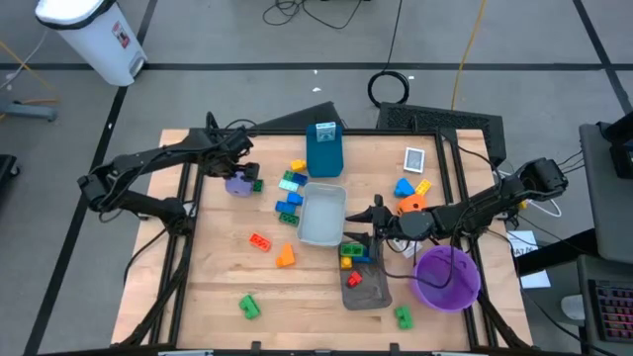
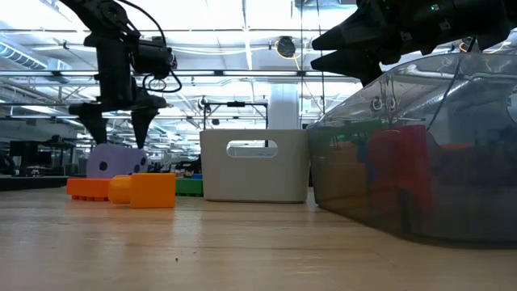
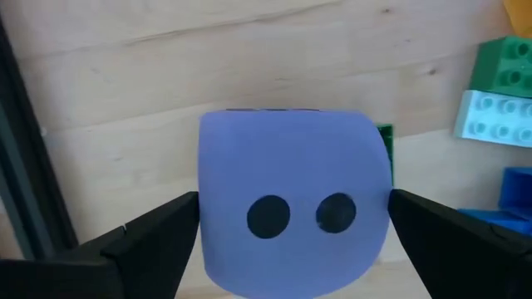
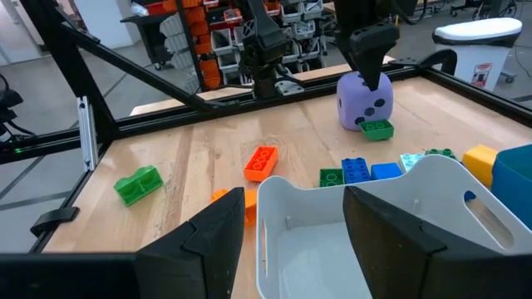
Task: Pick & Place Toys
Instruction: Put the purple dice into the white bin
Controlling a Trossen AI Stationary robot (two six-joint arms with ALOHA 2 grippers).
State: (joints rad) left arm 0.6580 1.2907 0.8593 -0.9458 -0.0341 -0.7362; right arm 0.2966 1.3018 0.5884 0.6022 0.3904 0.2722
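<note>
The purple die sits on the table at the far left, a small green brick touching its right side; other bricks lie just to the right of it. The left tool hangs directly above the die with its fingers spread wide, empty, one finger on each side of the block and neither touching it; in the left wrist view the two-dot face lies centred between them. The die is cube-shaped, so no long axis governs the approach; judged from this alignment, the coming move is a straight descent and closure. The left arm is far nearer to the die. The right tool hovers half open, empty, over the white tray at the table's centre, well apart from the die.
</note>
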